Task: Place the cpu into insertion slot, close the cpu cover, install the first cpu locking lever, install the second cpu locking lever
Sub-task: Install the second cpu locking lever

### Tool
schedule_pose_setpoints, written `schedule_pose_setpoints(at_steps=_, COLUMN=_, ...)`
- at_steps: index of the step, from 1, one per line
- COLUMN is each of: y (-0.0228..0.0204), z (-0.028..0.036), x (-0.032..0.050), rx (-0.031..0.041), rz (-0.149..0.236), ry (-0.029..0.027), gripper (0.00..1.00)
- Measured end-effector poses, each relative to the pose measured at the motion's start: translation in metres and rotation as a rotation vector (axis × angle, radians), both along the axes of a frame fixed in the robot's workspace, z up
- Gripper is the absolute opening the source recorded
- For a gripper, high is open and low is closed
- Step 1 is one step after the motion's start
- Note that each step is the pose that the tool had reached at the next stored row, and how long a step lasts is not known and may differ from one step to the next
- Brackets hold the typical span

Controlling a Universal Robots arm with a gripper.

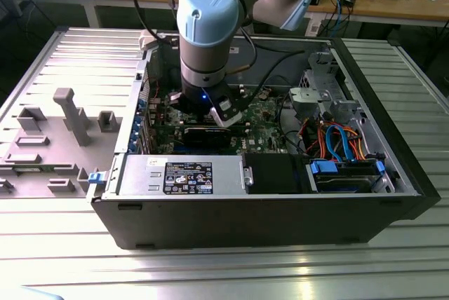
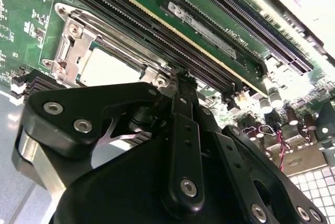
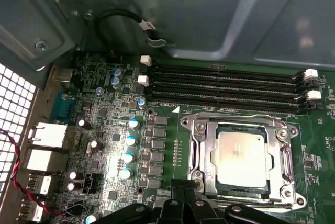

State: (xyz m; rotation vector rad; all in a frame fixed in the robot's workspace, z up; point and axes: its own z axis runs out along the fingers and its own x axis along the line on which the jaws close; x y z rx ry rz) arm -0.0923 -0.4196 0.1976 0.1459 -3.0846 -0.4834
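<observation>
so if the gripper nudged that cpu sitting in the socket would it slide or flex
The cpu looks like a rigid metal-topped plate, so it probably won't flex. The cpu cover frames it closely, so sliding seems unlikely. Its smooth top may be slippery under the gripper.

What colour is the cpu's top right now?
Dull silver-grey, the cpu seated under the silvery cpu cover; it shows best in the first wrist view.

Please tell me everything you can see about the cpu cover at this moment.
The cpu cover is a thin, silvery metal frame with a square window. In both wrist views it lies flat, closed over the cpu, whose dull grey top shows through the window. It sits on the insertion slot in the green board, beside the long black memory slots. The gripper is at the frame's edge; whether it touches cannot be told.
</observation>
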Motion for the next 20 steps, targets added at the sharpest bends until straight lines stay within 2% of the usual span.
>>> schedule_pose_setpoints(at_steps=1, y=0.0000, z=-0.0006, x=0.0000, rx=0.0042, rz=0.000, ry=0.0000, gripper=0.11)
schedule_pose_setpoints(at_steps=5, y=-0.0001, z=-0.0008, x=-0.0001, rx=0.0044, rz=0.000, ry=0.0000, gripper=0.11)
schedule_pose_setpoints(at_steps=11, y=-0.0002, z=-0.0009, x=-0.0003, rx=-0.0099, rz=0.000, ry=0.0000, gripper=0.11)
schedule_pose_setpoints(at_steps=16, y=-0.0005, z=-0.0007, x=-0.0004, rx=-0.0343, rz=0.000, ry=0.0001, gripper=0.11)
schedule_pose_setpoints(at_steps=20, y=-0.0007, z=-0.0005, x=-0.0006, rx=-0.0402, rz=0.000, ry=0.0002, gripper=0.11)
